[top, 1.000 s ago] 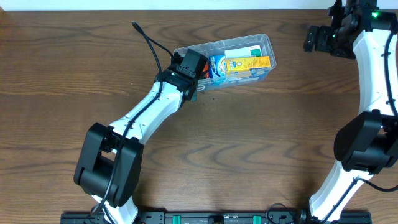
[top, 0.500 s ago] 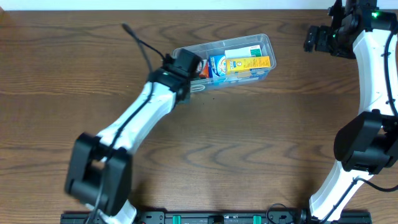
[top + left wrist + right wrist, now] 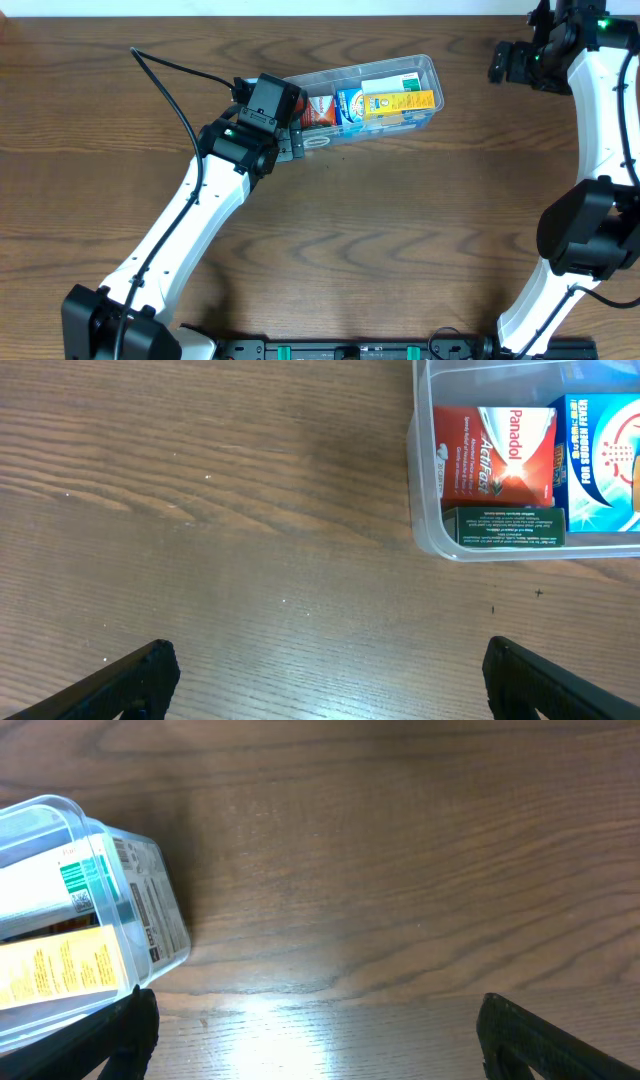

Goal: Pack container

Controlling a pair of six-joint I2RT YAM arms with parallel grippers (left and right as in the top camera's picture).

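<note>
Just beside the left claw [image 3: 330, 672] sits the container [image 3: 414, 470].

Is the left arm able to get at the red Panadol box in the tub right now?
Probably yes: the left claw is open just outside the container's end, and the red box lies uncovered right inside that wall.

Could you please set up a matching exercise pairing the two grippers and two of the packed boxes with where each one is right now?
Things:
1. red box
2. yellow box
3. left gripper
4. right gripper

Places:
A. open over bare wood, off the right end of the container
B. inside the container, at its left end
C. open over bare wood, just off the container's left end
D. inside the container, in its right half

Pairs: 1-B, 2-D, 3-C, 4-A
</note>
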